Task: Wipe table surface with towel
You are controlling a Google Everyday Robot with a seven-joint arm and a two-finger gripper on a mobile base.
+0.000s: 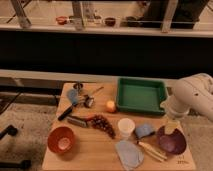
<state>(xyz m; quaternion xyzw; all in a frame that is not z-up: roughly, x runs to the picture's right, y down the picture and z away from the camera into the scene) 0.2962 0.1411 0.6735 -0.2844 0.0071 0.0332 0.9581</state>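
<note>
Lying at the near edge of the light tan wooden table surface (92, 152), the one rumpled pale grey-blue towel (129, 154) sits flat and limp, its long axis slanting from far-left to near-right, one end toward the white cup and the other toward the table's near edge. Just right of it lies a pale cream stick-like piece (152, 150), touching or nearly touching one dark purple round bowl (172, 143). One orange round bowl (62, 140) stands at the near left, making two bowls on the table. Behind the towel stand one white cup (126, 127) and one smaller, bluer folded cloth (144, 131). The gripper (171, 126) hangs from the white arm (192, 97) on the right, pointing down over the purple bowl's far rim, well apart from the towel, its fingers spread with nothing seen between them. Farther back are one dark bunch of grapes (102, 123), one small orange round fruit (110, 106), a black-handled utensil (66, 112) and one green rectangular tray (141, 95).
</note>
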